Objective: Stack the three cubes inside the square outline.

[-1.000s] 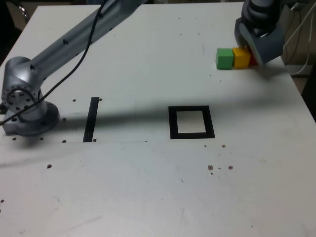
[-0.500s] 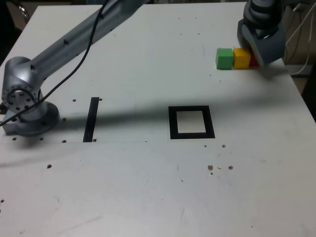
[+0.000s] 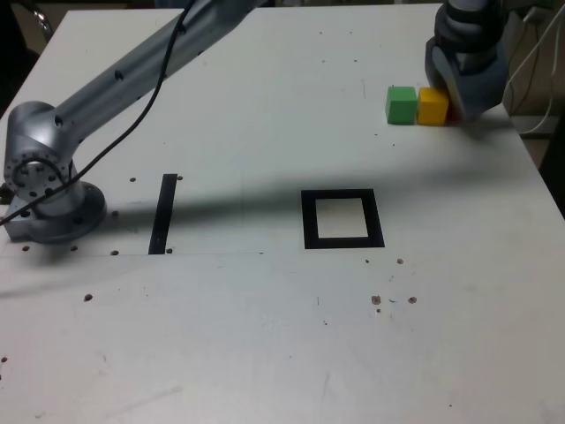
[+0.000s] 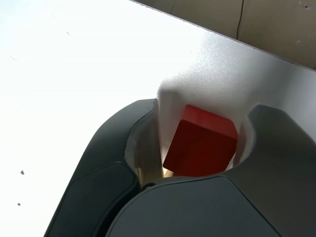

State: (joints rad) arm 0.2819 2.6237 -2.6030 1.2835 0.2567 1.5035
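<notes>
The end effector (image 4: 197, 143) has its 2 big fingers on 2 sides of the red cube (image 4: 202, 143). It is partly spread, and I can't tell if both fingers press on the cube. The cube sits between them, a bit tilted against them. In the exterior view, the yellow cube (image 3: 432, 106) is just left of the end effector, and the green cube (image 3: 402, 105) is next, so the 3 make 1 row on the surface (image 3: 221, 344). The square outline (image 3: 310, 219) lies well apart, lower and to the left in that view. I think the next move is to pinch the red cube.
</notes>
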